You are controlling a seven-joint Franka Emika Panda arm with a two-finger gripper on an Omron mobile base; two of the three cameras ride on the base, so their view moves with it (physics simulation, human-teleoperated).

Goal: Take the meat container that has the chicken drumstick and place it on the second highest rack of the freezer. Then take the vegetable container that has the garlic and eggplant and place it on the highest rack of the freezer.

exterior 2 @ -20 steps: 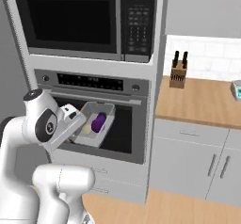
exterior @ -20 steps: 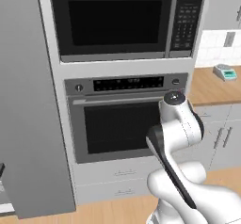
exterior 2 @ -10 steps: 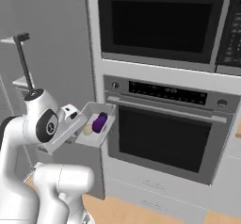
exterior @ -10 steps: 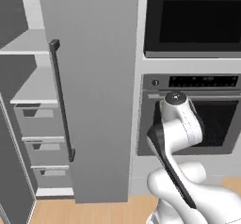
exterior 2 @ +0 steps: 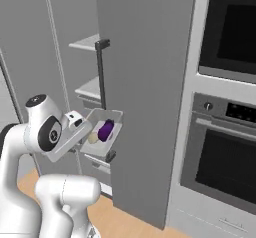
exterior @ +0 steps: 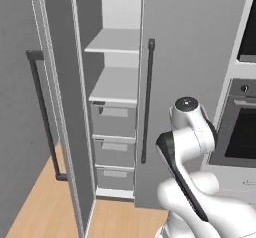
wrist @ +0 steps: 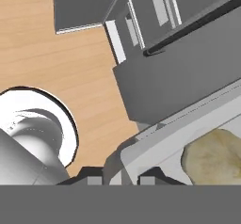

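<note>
while the hand, nearly closed on the rim of the vegetable container with eggplant and garlic, faces the open freezer, the next move calls for raising it to the highest rack.

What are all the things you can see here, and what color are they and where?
Freezer: one, grey, tall, left door open, left of the oven.
Bar handles: two, dark, upright, one on each freezer door.
Shelf boards: two, pale grey, inside the freezer, upper part.
Drawers: three, grey, stacked below the shelves.
Oven: one, dark glass door, built in right of the freezer.
Container: one, pale grey tray, held in front of the freezer.
Eggplant: one, dark purple, in the container.
Garlic: one, pale beige, in the container beside the eggplant.
Floor: light wood.
Gripper: one, dark fingertips, shut on the container's rim.
</note>
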